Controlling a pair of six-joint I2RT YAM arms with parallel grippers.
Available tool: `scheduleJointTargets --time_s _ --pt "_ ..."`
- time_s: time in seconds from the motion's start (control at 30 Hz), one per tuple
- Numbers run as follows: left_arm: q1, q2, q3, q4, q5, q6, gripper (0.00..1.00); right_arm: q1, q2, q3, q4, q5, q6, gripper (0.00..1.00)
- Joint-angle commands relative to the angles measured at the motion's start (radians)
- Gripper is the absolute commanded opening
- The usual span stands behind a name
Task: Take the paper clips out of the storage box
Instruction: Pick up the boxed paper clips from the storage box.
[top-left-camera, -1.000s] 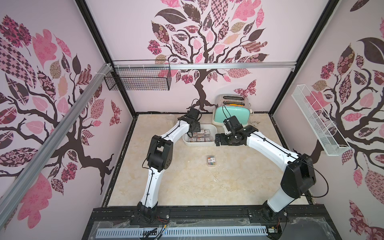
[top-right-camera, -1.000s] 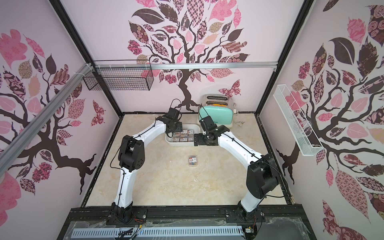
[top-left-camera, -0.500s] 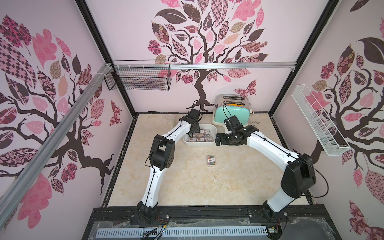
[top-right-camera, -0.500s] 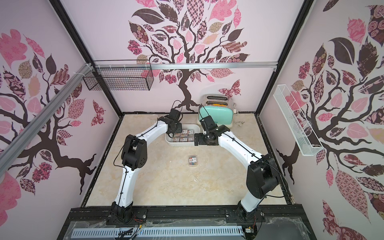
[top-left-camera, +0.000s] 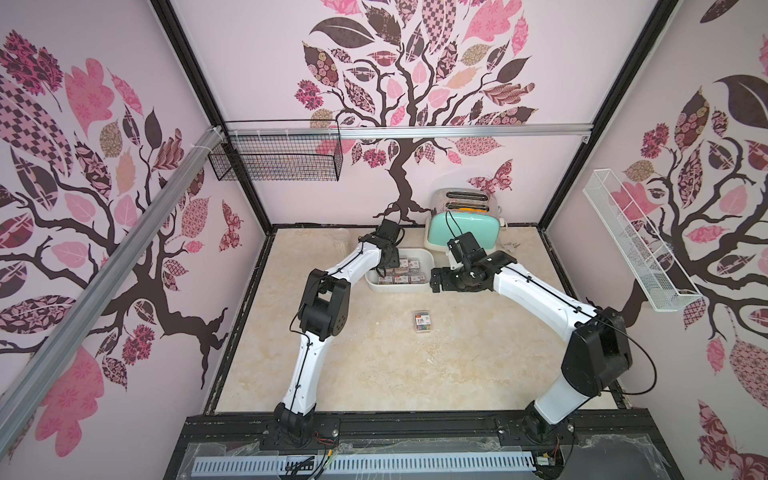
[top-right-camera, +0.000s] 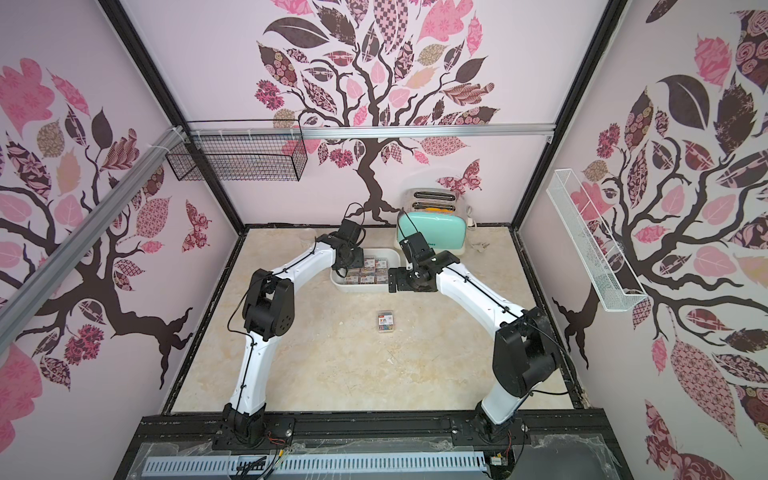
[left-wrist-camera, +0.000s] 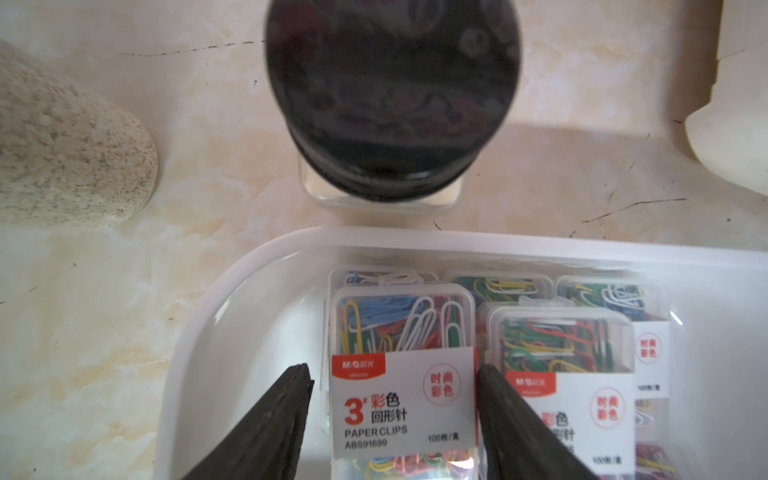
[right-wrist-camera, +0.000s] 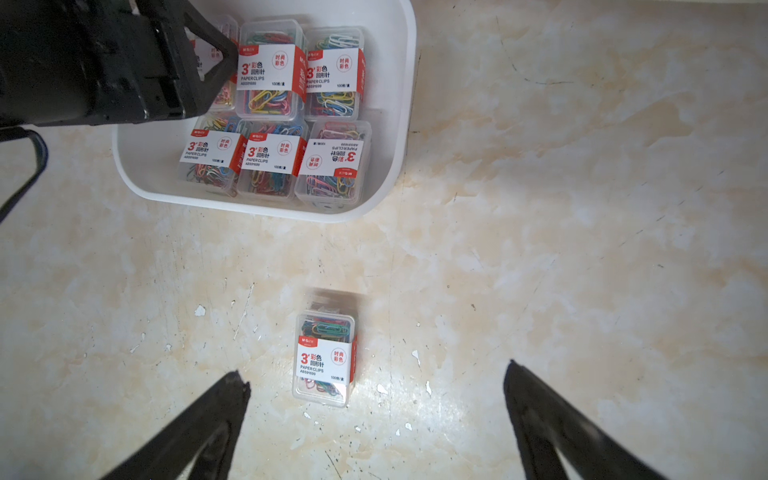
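The white storage box (top-left-camera: 399, 289) (top-right-camera: 361, 289) stands at the back of the table with several clear cases of paper clips (right-wrist-camera: 274, 162) in it. My left gripper (left-wrist-camera: 395, 374) is down inside the box (left-wrist-camera: 457, 241), open. Its fingers straddle one labelled case (left-wrist-camera: 403, 399). One finger touches the label's edge and a thin gap shows at the other. Another case (top-left-camera: 422, 322) (top-right-camera: 386, 323) (right-wrist-camera: 326, 359) lies alone on the table in front of the box. My right gripper (right-wrist-camera: 375, 369) (top-left-camera: 432, 282) hovers open and empty beside the box's right end.
A mint-green toaster (top-left-camera: 463, 230) (top-right-camera: 432, 232) stands just behind the box. A clear jar with a black lid (left-wrist-camera: 390, 95) and a beige stone-like object (left-wrist-camera: 62, 145) stand close beside the box. A wire basket (top-left-camera: 278, 160) and a white rack (top-left-camera: 636, 241) hang on the walls.
The left arm's elbow has edged slightly toward the box while its gripper stays over the same case. The right arm and the loose case have not moved.
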Motion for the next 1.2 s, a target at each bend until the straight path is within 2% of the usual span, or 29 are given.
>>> scheduleJointTargets --time_s 0.0,0.23,0.67,1.17 --pt "-0.002 0.004 -0.029 0.007 0.008 0.002 0.68 -0.005 -0.037 0.007 0.006 -0.005 0.002 0.99" --pt "-0.002 -0.021 -0.081 0.018 -0.001 0.003 0.72 -0.005 -0.041 0.009 0.006 -0.004 0.001 0.99" --pt "-0.003 -0.049 -0.107 0.029 -0.006 0.006 0.64 -0.004 -0.048 0.007 0.007 -0.011 0.0 0.99" --pt "-0.003 -0.051 -0.097 0.044 0.007 0.01 0.61 -0.005 -0.048 0.004 0.01 -0.008 0.002 0.99"
